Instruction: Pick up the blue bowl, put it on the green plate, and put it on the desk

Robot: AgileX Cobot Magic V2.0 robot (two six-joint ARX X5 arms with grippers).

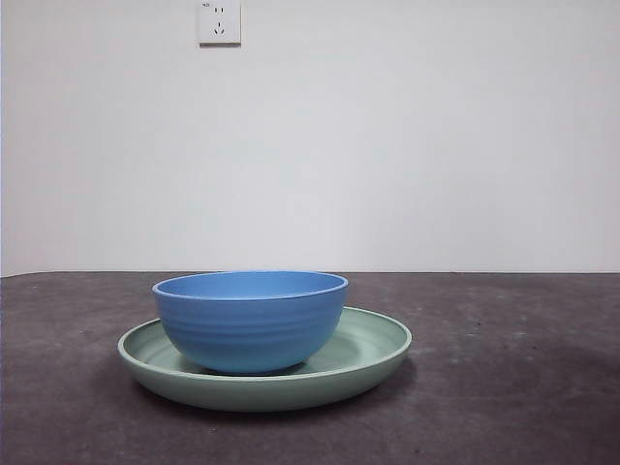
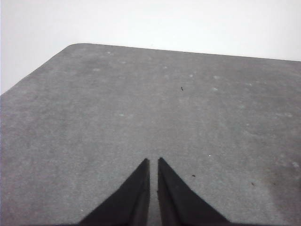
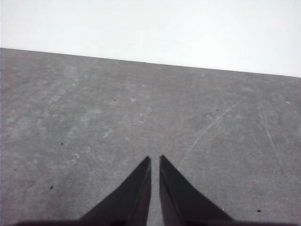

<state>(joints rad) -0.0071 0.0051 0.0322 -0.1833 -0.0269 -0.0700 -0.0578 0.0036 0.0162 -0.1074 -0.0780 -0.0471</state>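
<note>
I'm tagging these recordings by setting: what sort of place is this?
Probably a bare lab or test room, not a kitchen: a plain white wall with one socket, a speckled grey desk, and only a blue bowl sitting in a green plate.

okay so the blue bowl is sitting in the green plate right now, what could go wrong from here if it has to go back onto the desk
The blue bowl sits left of centre in the green plate, so lifting by its rim might tip or drag the plate across the desk. Its walls are faintly ridged and curved, so a pincer could slip. Both the left pincer and right pincer are shut over bare desk and must open first.
</note>
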